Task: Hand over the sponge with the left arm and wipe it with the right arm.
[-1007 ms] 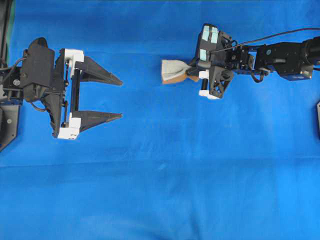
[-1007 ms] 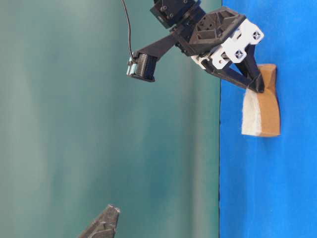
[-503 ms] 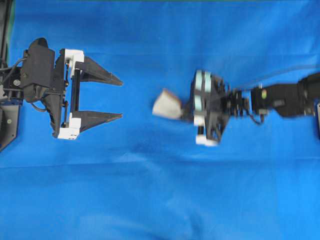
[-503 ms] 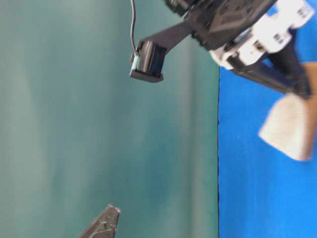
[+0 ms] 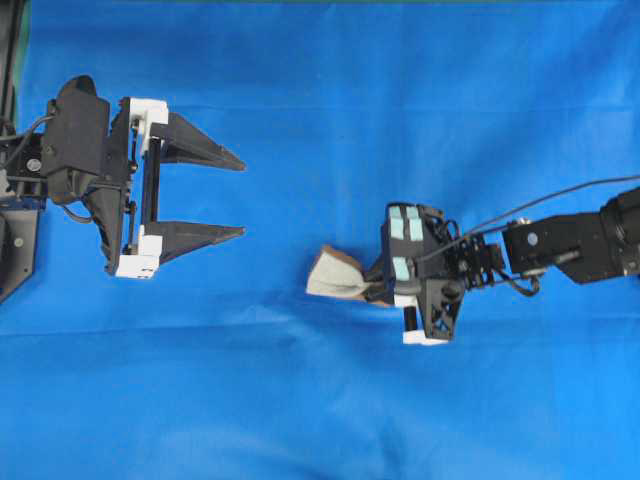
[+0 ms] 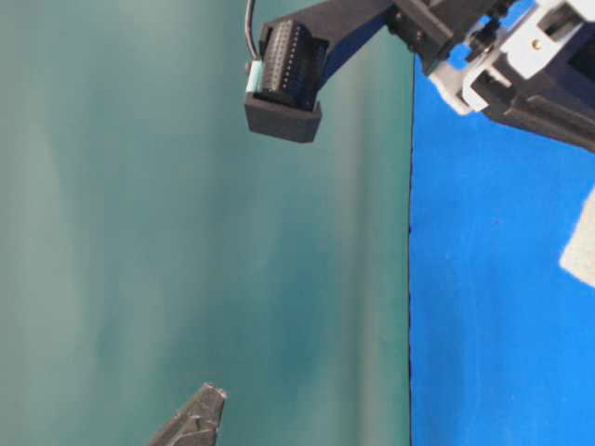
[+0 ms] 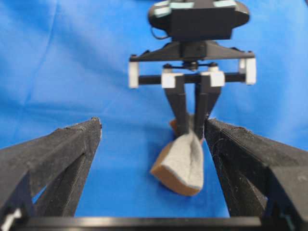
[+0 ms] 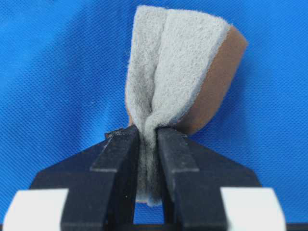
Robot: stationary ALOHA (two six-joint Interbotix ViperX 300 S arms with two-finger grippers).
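Observation:
The sponge [image 5: 335,277], grey-white on top with an orange-brown underside, lies pinched at one end on the blue cloth [image 5: 300,400], right of centre. My right gripper [image 5: 378,288], with teal patches, is shut on the sponge [image 8: 178,57], which folds between the fingers [image 8: 120,149]. My left gripper [image 5: 243,197] stands open at the left, well apart from the sponge, with nothing between its fingers. In the left wrist view the sponge [image 7: 183,161] shows ahead between the open left fingers [image 7: 57,149]. The table-level view catches only a sponge corner [image 6: 581,251].
Blue cloth covers the whole table. The left arm's base [image 5: 15,230] sits at the left edge. A green backdrop [image 6: 186,232] stands behind the table in the table-level view. The right arm's cable [image 5: 560,195] arcs above its forearm.
My right gripper has swept the sponge across the cloth toward the table's near side, downward in the overhead view. The left gripper has stayed still and open.

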